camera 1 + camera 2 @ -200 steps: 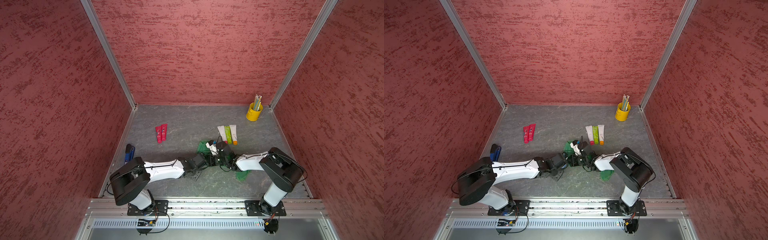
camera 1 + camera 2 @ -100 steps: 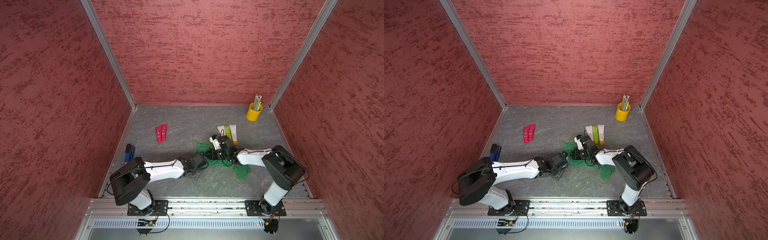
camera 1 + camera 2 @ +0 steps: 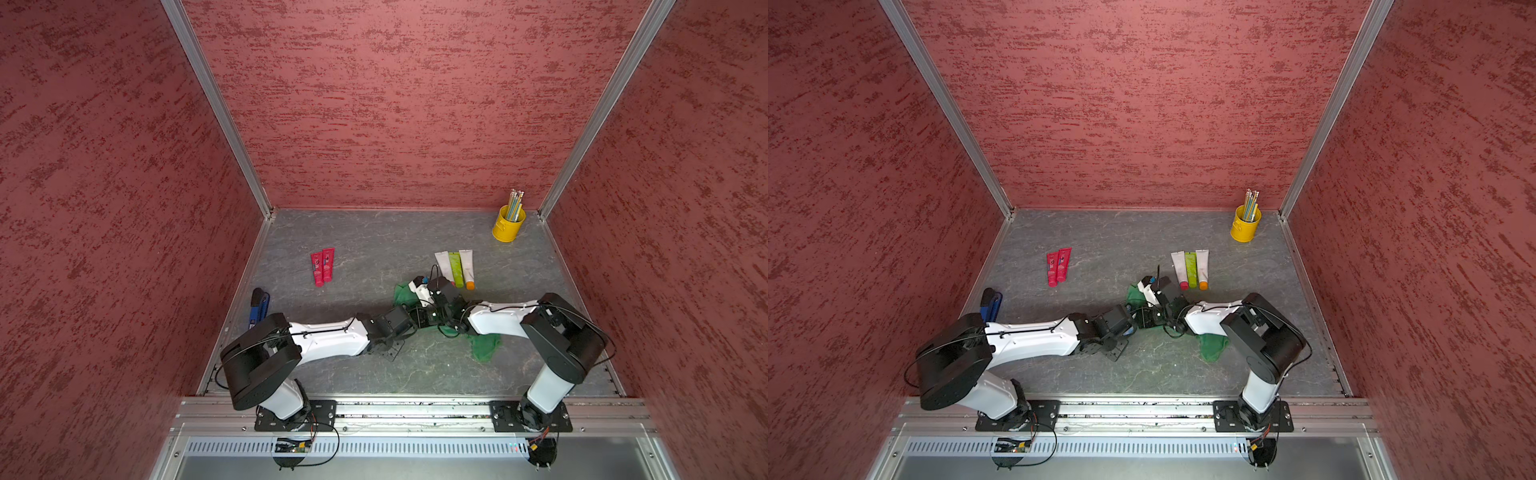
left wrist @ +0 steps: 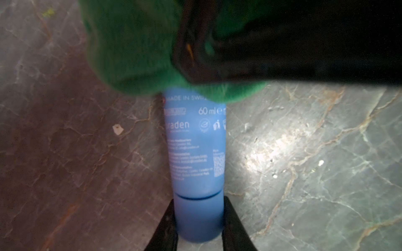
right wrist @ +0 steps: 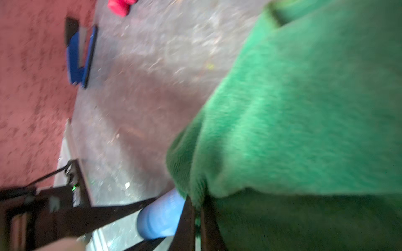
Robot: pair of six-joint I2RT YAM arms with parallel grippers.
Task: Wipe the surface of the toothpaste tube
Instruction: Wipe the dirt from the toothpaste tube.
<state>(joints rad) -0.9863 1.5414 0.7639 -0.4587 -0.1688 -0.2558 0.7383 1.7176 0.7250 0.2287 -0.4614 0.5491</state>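
Plastic, soft-walled and light: that is how the blue toothpaste tube (image 4: 195, 152) looks set to behave. Its body will likely dent under pressure and its glossy skin may slip, while the round cap is the stiff part.

The left gripper (image 4: 199, 226) has hold of it there, its fingers (image 4: 231, 228) clamped on either side of the cap. The printed body sticks out free over the grey marbled table (image 4: 315, 152), near the table's middle, where the two arms meet in both top views. Whether the tube rests on the table or hangs just above it cannot be told.

The right gripper (image 5: 196, 219) has its fingers pressed together on a fold of the green cloth (image 5: 304, 108). The cloth is draped over the tube's far end and hides it, while the print nearer the cap lies bare.

The wiping looks to be under way, with the stretch toward the cap left to cover. The hold on the cap suits the job, since the cloth can run the length of the body without meeting the fingers. A hard drag along the tube, though, might pull it from the grip or fold it at the shoulder.
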